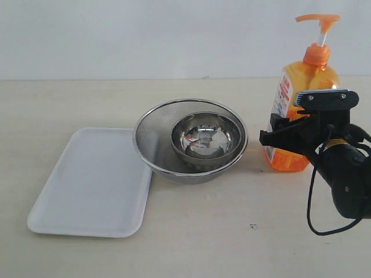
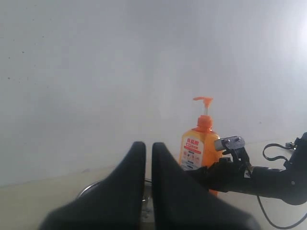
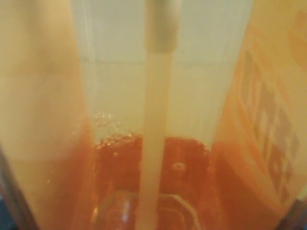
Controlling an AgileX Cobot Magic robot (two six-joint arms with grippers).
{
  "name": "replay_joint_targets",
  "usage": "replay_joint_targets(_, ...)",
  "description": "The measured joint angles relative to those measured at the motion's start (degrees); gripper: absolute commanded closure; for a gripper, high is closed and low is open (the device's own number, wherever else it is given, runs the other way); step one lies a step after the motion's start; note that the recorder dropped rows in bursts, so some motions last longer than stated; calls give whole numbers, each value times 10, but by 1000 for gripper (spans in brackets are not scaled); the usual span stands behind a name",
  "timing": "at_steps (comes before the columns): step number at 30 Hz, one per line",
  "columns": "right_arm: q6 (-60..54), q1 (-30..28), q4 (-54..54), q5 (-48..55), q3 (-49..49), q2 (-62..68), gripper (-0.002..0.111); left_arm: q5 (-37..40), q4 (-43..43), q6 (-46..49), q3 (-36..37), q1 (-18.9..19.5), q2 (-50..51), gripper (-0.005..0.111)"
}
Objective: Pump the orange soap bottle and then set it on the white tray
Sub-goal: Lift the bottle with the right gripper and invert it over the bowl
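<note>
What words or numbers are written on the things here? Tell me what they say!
Label on the orange soap bottle: has print, but it is too small and blurred to read in any view.
White tray: no writing.
Mesh strainer and steel bowl: no writing.

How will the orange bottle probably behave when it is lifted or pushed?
The bottle is tall on a small base, so it may tip if nudged high. Liquid fills only its lower part, so it is probably fairly light and may slosh. Smooth plastic could slip.
</note>
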Motion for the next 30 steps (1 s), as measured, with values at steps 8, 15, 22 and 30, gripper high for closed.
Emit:
replay_joint_targets(8,-3,0,-4,25,2,-29,108,0,-41,45,0,0,0,102)
replay_joint_targets(15,-20,0,-19,43,2,-79,108,-1,-335,300,0,0,0,102)
replay_joint_targets(22,-20,0,-60,74,2,-120,108,-17,-548,477,0,0,0,102)
replay_joint_targets(30,-14,0,-107,119,3,-204,108,-31,-611,522,0,0,0,102)
